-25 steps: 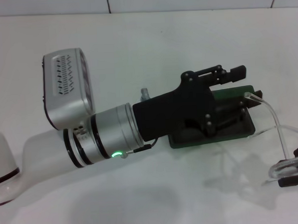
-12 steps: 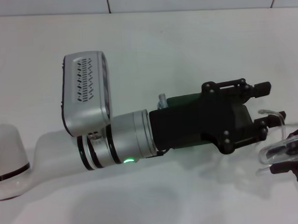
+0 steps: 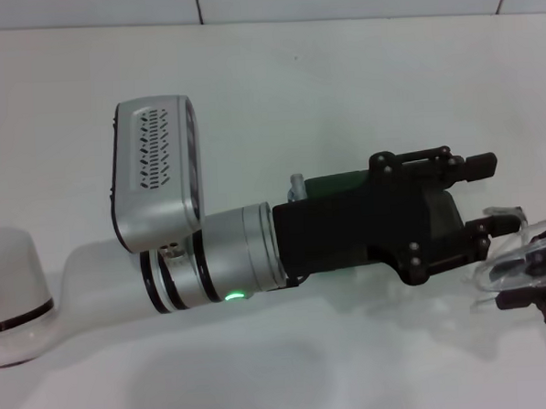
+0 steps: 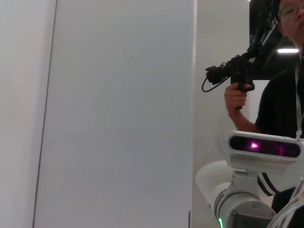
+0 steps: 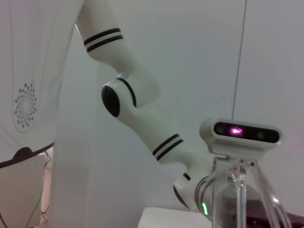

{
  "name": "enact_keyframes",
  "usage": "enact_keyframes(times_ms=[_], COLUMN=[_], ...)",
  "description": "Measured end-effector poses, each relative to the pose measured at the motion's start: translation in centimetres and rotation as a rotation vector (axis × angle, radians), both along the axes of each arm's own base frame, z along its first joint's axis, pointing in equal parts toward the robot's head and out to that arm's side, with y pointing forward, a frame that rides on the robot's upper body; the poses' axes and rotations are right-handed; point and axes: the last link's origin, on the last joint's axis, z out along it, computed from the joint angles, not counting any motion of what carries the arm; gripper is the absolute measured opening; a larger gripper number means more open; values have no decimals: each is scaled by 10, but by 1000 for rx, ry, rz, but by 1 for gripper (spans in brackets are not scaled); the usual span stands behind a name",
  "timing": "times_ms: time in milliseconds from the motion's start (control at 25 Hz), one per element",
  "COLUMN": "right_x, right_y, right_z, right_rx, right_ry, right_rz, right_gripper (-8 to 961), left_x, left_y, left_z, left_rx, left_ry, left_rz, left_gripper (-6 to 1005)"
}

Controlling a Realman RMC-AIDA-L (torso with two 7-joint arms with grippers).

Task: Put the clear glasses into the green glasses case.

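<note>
A: Status on the clear glasses (image 3: 521, 246)?

B: Held off the counter (image 3: 340, 82) at far right of the head view, pinched in the right tool (image 3: 533, 282). Right wrist view shows one clear arm (image 5: 240, 194) rising close in front of the lens. Right tool clamped on the frame, apparently near the lens edge (exact contact spot hard to read through clear plastic).

A: And the green glasses case (image 3: 341, 184)?

B: On the counter, mostly hidden under the left tool (image 3: 479, 198). A dark green strip visible above the black tool body, and more between its fingers. Left tool held in the air above the case, fingers spread with a gap between upper and lower; gripping nothing, as far as can be seen. Lid open or closed: cannot tell.

A: Handling notes?

B: Light, thin plastic, likely springy in the arms and slick on the lens. Easy to twist or pop out of a pinch. Best held at the frame by the hinge or bridge, not mid-lens (scratch risk). Case rigid and likely to slide on the smooth counter, so worth bracing with the left tool.

A: Clearance?

B: Glasses just beside the left fingertips. Tight.
</note>
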Motion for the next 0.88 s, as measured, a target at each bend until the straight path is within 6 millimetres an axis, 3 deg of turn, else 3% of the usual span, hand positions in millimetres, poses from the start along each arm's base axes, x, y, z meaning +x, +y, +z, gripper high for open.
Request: enact_keyframes(times_ms=[400,880], right_x=[0,3], right_y=[-3,-11], right_z=[-1,1], right_rx=[-16,-32], right_ry=[8,16], right_rz=[-9,-8], right_gripper=[118,118], left_x=[-2,-14], left_y=[-4,7], left_z=[-2,5], left_rx=[-10,57], left_ry=[8,12], left_rz=[-4,56], left_gripper=[520,521])
